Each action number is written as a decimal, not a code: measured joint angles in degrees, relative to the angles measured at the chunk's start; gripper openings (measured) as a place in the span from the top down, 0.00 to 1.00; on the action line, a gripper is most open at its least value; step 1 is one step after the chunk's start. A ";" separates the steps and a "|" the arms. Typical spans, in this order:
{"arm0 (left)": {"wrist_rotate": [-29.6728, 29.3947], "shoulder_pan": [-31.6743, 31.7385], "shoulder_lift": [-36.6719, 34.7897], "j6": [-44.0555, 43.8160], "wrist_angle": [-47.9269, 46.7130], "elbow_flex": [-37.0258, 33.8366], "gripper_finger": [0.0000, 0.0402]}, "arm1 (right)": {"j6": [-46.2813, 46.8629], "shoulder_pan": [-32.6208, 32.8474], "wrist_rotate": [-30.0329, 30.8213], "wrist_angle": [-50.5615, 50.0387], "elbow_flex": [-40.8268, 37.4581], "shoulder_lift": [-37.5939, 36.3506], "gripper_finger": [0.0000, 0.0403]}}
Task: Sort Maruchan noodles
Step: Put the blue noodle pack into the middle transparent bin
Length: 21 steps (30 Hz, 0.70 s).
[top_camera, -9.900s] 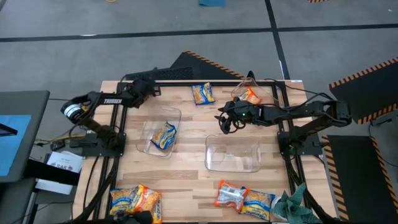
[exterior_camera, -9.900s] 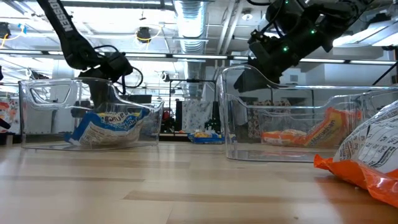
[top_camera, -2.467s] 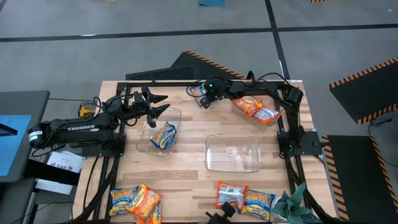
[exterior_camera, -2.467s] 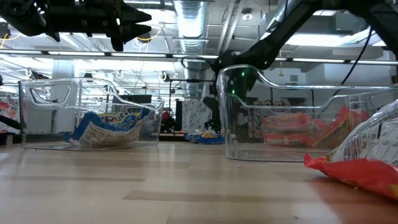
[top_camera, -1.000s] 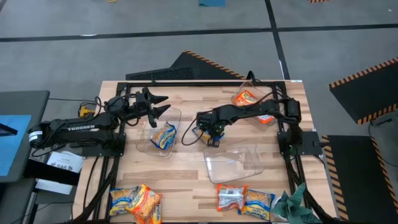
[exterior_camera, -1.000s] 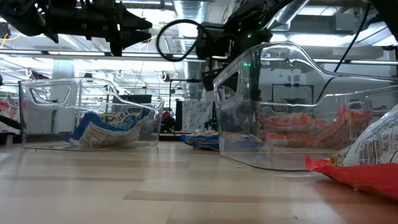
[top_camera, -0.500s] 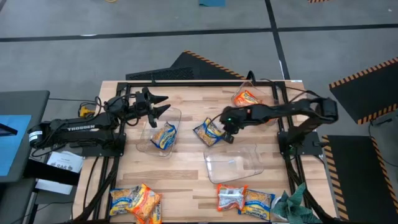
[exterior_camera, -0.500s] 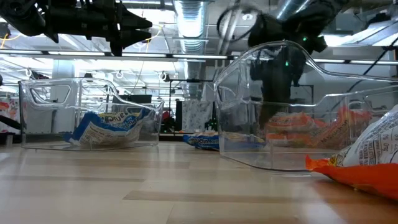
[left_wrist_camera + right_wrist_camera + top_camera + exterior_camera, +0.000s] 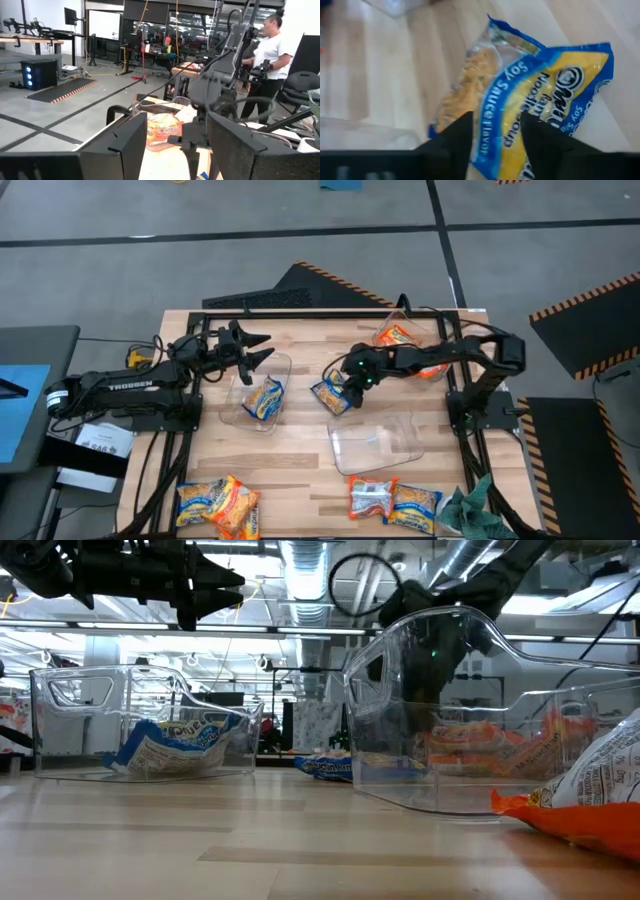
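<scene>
your left gripper [image 9: 258,348] hangs spread and empty just above the clear plastic bin [image 9: 283,366] holding one yellow-and-blue glossy noodle packet [image 9: 263,398]. your right gripper [image 9: 350,383] sits parted directly over the second yellow-and-blue packet [image 9: 530,115] on the wooden table [image 9: 300,470]. lower straight, pinch across its middle, then carry it leftward.

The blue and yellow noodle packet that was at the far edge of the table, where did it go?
The right gripper carried it toward the middle. That blue and yellow packet now lies on the wood between the two near bins, and the gripper is open just above it. The empty bin got nudged crooked. The left gripper moved out over the bin with one packet, open. The packets at the near edge stayed put.
</scene>
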 joint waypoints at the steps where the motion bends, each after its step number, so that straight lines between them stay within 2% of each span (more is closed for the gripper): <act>1: 0.00 0.00 0.00 -0.02 -0.08 0.00 0.52 | -0.01 0.00 0.01 0.03 0.82 1.40 0.46; 4: 0.00 -0.01 0.00 -0.10 -0.06 0.00 0.52 | -0.21 -0.14 0.11 -0.09 2.98 4.20 0.35; 7: 0.00 -0.02 0.00 -0.15 -0.15 0.00 0.52 | -1.43 -0.39 1.18 -0.68 4.32 5.81 0.31; 12: 0.00 -0.01 0.00 -0.36 -1.22 0.00 0.52 | -4.56 -0.29 5.86 -3.65 5.68 5.93 0.30; 19: -1.24 0.00 0.00 -0.35 -2.25 0.02 0.52 | -6.93 -0.26 14.04 -6.50 5.58 0.71 0.30; 21: -1.62 -0.01 0.00 -0.35 -2.74 0.00 0.52 | -7.09 -0.35 14.49 -6.79 5.64 0.03 0.30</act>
